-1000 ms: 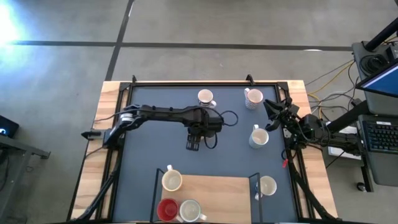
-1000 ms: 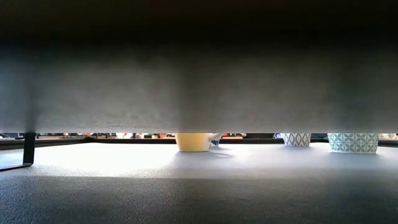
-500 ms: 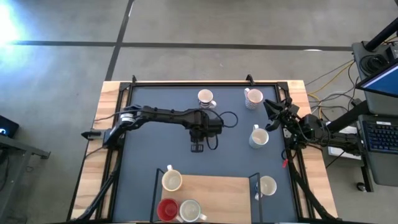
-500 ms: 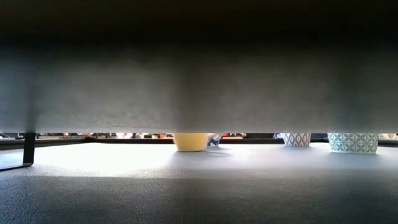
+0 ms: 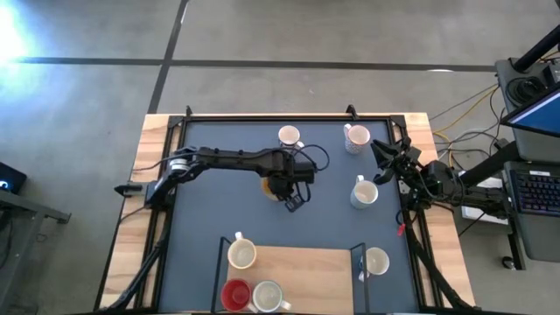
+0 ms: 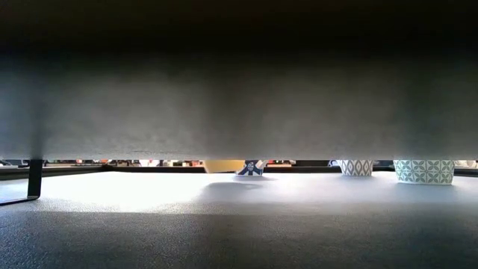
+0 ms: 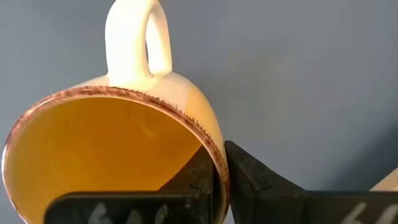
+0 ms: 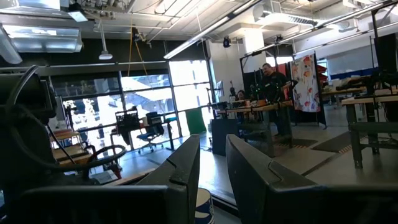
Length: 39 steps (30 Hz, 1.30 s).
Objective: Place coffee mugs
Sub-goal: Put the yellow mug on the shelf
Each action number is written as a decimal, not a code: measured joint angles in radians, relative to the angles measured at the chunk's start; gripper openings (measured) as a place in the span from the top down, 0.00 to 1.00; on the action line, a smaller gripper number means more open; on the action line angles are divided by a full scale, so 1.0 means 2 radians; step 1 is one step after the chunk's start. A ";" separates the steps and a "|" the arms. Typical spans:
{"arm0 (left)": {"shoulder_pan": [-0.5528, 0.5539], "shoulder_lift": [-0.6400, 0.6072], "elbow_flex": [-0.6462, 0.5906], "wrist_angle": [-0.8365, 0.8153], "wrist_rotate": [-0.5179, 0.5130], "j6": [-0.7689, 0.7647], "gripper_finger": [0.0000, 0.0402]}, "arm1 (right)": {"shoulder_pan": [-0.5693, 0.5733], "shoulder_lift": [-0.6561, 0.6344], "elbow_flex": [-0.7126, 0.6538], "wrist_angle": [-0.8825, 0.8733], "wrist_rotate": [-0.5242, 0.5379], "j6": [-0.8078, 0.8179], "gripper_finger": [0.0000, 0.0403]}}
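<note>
Held mug: the one orange-lined mug [image 7: 112, 149] is cream outside, with its handle pointing away from my wrist. It is near the middle of the table [image 5: 201, 219] and raised clear of the surface in the low view.
Left claw: my left claw [image 7: 221, 177] is clamped on that mug's rim, one finger [image 7: 198, 182] inside and the other outside the wall.
Mug count: I count eight mugs from above, the held mug included.
Far group: taking the top of the high view as 12 o'clock, a white mug [image 5: 290, 136] stands at 12 from my held mug, and a patterned mug [image 5: 356, 137] at 2.
Right side: a pale mug [image 5: 363, 193] stands at 3 from the held mug, and another pale mug [image 5: 376, 261] at 4, just off the wooden board [image 5: 302, 276].
Near group: three mugs stand by the board's 8 o'clock side. They are a cream mug [image 5: 241, 255], a red mug [image 5: 234, 295] and a white mug [image 5: 267, 296].
Right claw: my right claw [image 8: 212, 168] waits at the table's 3 o'clock edge with its fingers apart, holding nothing.
</note>
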 joint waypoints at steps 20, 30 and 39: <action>0.018 0.000 -0.016 0.038 -0.004 -0.029 0.77 | 0.000 0.000 0.000 0.000 0.000 0.000 0.83; 0.011 0.000 0.012 0.028 0.030 0.040 0.63 | 0.000 0.000 0.000 0.000 0.000 0.000 0.83; 0.001 -0.001 0.072 -0.064 0.030 0.201 0.62 | 0.000 0.000 0.000 0.000 0.000 0.000 0.83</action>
